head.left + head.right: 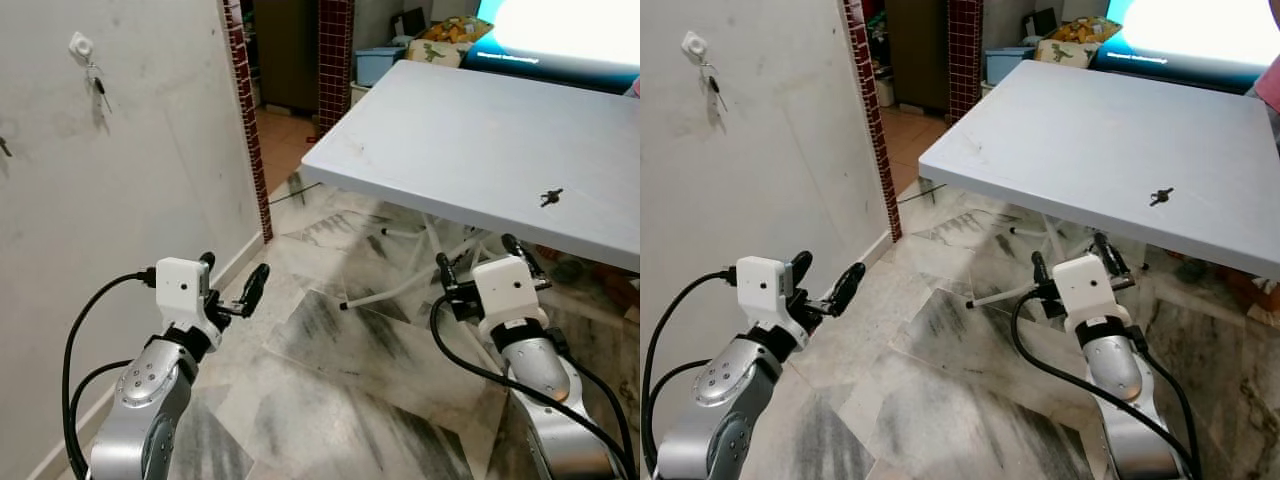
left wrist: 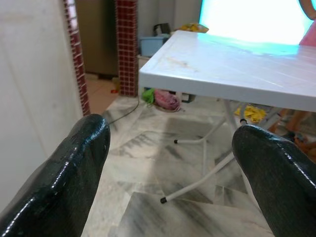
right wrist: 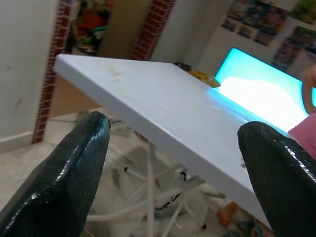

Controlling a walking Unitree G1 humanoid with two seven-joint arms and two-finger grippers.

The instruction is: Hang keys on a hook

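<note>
Both wide-open, empty end effectors, left (image 1: 232, 292) and right (image 1: 478, 262), should be moved slowly toward the keys (image 1: 551, 196) on the surface (image 1: 470, 140).

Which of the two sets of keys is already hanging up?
The keys on the wall hook, upper left: those hanging keys dangle from it. The other keys lie flat on the white table, near its front edge.
</note>
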